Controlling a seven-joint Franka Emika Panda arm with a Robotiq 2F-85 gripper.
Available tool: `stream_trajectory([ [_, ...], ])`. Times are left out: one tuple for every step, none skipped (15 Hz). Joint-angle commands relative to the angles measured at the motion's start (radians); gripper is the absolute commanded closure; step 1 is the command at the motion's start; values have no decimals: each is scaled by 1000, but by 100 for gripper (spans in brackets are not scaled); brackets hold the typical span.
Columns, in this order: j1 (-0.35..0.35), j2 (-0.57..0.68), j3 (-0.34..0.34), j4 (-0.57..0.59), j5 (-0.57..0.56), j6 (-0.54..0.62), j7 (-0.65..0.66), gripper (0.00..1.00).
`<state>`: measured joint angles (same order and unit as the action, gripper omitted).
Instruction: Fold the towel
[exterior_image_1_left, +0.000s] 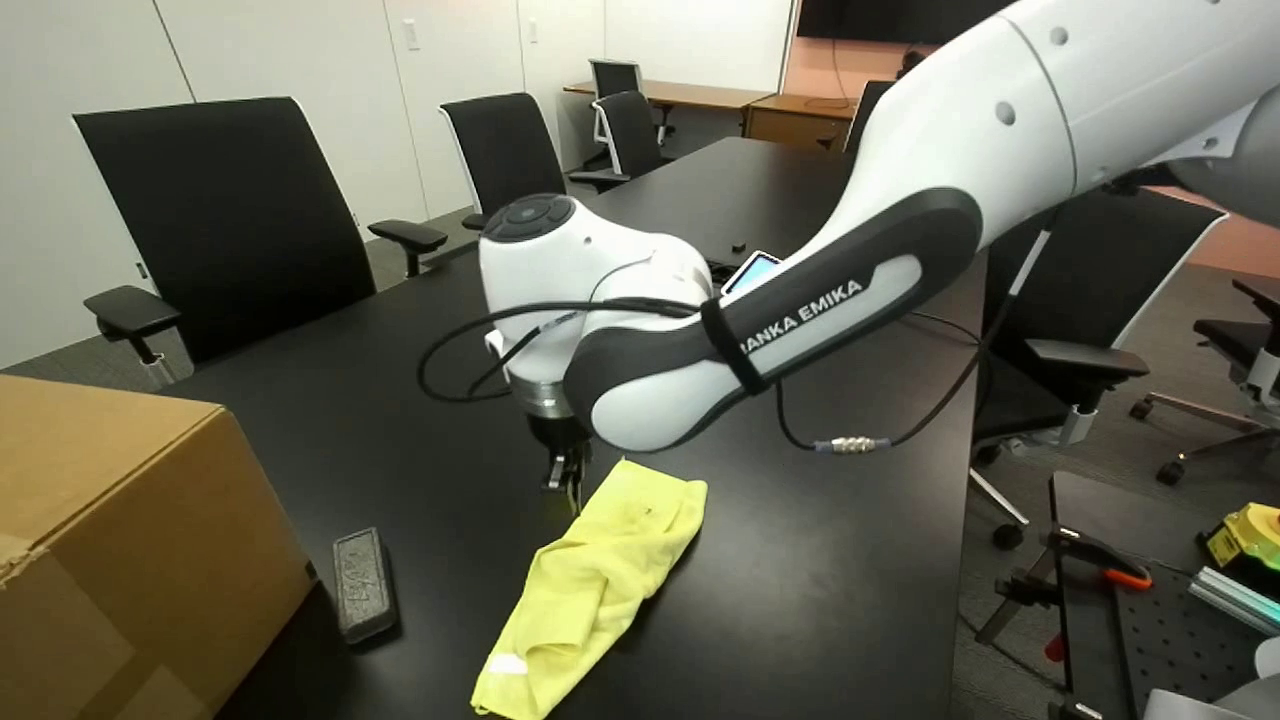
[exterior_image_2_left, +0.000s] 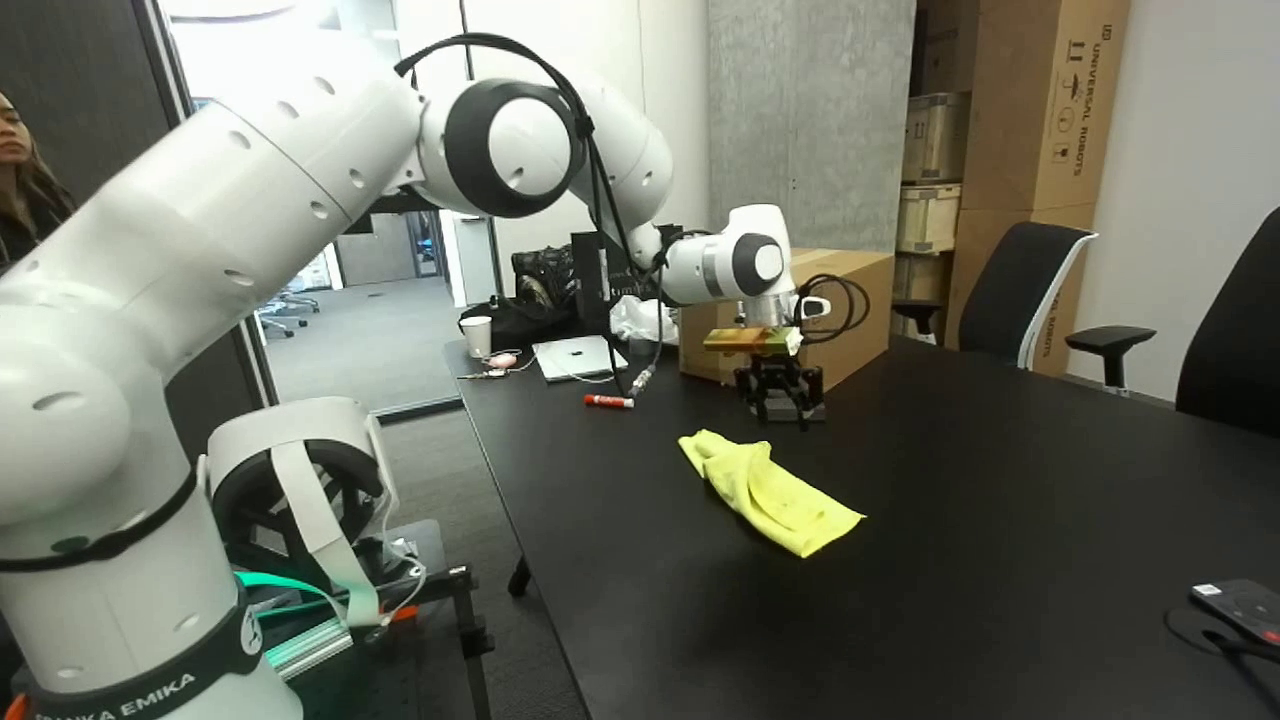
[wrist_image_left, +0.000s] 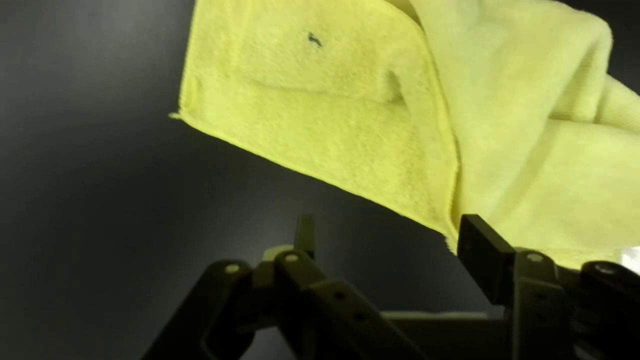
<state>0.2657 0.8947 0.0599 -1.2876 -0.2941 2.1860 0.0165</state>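
A yellow towel lies rumpled and partly folded over itself on the black table; it shows in both exterior views (exterior_image_1_left: 600, 580) (exterior_image_2_left: 770, 490). In the wrist view the towel (wrist_image_left: 320, 115) has a flat part with a small dark mark on the left and a loose folded layer on the right. My gripper (exterior_image_1_left: 566, 485) points down beside the towel's long edge, on the eraser's side; it also shows in an exterior view (exterior_image_2_left: 783, 408). In the wrist view the gripper (wrist_image_left: 390, 235) is open with nothing between its fingers. Its right finger overlaps the towel's edge in the picture; contact cannot be told.
A cardboard box (exterior_image_1_left: 150, 560) and a dark eraser (exterior_image_1_left: 362, 585) stand on the table near the gripper. A red marker (exterior_image_2_left: 608, 401), a laptop (exterior_image_2_left: 578, 358) and a white cup (exterior_image_2_left: 478, 336) lie toward one end. Chairs (exterior_image_1_left: 230, 220) line the table.
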Motion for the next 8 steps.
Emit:
stream_trajectory([
  [-64, -187, -36, -236, 44, 28, 51, 0],
  [-84, -219, -46, -281, 52, 33, 67, 0],
  [-100, -252, -58, -326, 61, 39, 91, 0],
  [-121, -293, -59, -375, 81, 37, 102, 0],
  [-137, -333, -63, -421, 97, 31, 113, 0],
  [-151, -371, -61, -468, 117, 29, 122, 0],
  [-164, -410, -58, -517, 140, 29, 127, 0],
  [-177, -452, -53, -566, 162, 27, 124, 1],
])
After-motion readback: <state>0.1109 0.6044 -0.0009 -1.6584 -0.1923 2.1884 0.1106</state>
